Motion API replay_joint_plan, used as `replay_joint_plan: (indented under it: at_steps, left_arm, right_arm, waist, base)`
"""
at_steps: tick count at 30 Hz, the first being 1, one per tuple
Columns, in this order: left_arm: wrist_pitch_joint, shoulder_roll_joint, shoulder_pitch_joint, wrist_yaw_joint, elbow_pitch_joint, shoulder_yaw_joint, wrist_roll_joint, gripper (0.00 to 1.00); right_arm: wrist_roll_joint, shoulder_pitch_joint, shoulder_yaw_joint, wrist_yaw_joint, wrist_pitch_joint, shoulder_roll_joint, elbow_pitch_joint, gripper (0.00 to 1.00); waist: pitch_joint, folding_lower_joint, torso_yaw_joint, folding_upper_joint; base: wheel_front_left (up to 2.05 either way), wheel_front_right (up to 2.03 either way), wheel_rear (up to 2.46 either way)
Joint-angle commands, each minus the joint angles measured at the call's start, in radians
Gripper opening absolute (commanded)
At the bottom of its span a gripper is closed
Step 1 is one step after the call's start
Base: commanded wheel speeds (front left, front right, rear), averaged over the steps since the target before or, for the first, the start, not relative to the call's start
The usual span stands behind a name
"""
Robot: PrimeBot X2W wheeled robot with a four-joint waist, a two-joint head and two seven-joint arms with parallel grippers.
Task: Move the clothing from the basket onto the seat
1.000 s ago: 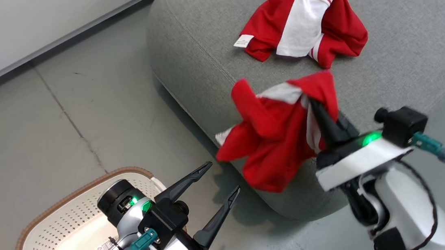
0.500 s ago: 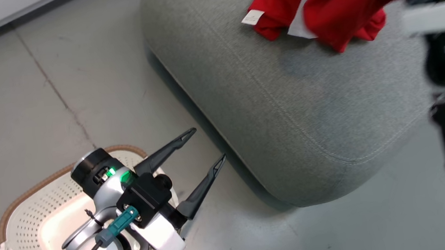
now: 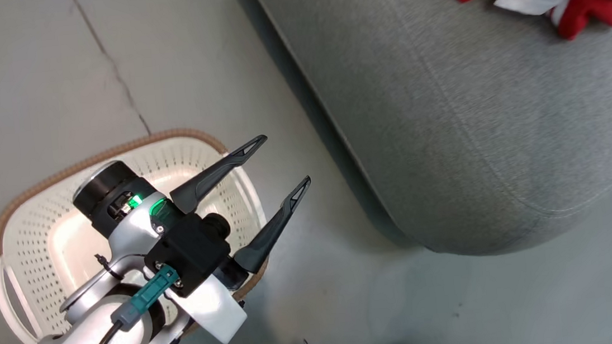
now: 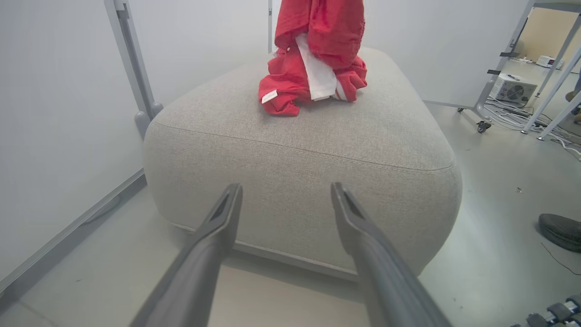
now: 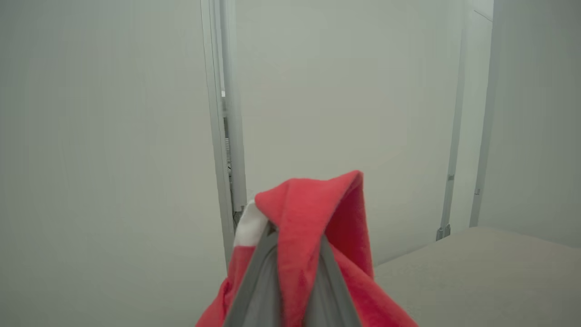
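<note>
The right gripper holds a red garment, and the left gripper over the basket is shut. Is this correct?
No. The left gripper is open, fingers well apart, as the head view shows. It is over the basket, and the right gripper holds the red garment.

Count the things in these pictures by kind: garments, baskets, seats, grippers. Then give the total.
Garments: 2 (lying garment, held garment)
Basket: 1
Seat: 1
Grippers: 2 (left gripper, right gripper)
Total: 6
</note>
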Motion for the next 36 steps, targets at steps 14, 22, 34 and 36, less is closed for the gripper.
replay_joint_plan:
  at_steps: [14,22,34,36]
  left_arm:
    - [0.025,0.044,-0.074,-0.016,-0.038,-0.023,0.019,1.0]
    - [-0.008,0.021,-0.061,-0.009,-0.005,-0.032,0.004,1.0]
    - [-0.116,-0.056,-0.004,0.035,0.095,-0.029,-0.047,1.0]
    - [-0.138,-0.07,0.016,0.05,0.114,-0.021,-0.062,1.0]
  right_arm:
    - [0.031,0.033,-0.032,0.001,-0.002,0.066,0.205,0.0]
    - [-0.022,0.072,-0.063,0.0,-0.002,0.066,0.164,1.0]
    - [-0.085,0.263,-0.062,0.0,-0.002,0.058,-0.009,1.0]
    - [-0.099,0.312,-0.057,0.0,-0.002,0.067,-0.054,1.0]
  waist:
    - [0.166,0.0,0.041,0.0]
    - [0.125,0.0,0.059,0.0]
    - [-0.047,0.0,0.099,0.0]
    - [-0.079,0.0,0.112,0.0]
  base:
    - [0.0,0.0,0.0]
    - [0.0,0.0,0.0]
    - [0.0,0.0,0.0]
    - [0.0,0.0,0.0]
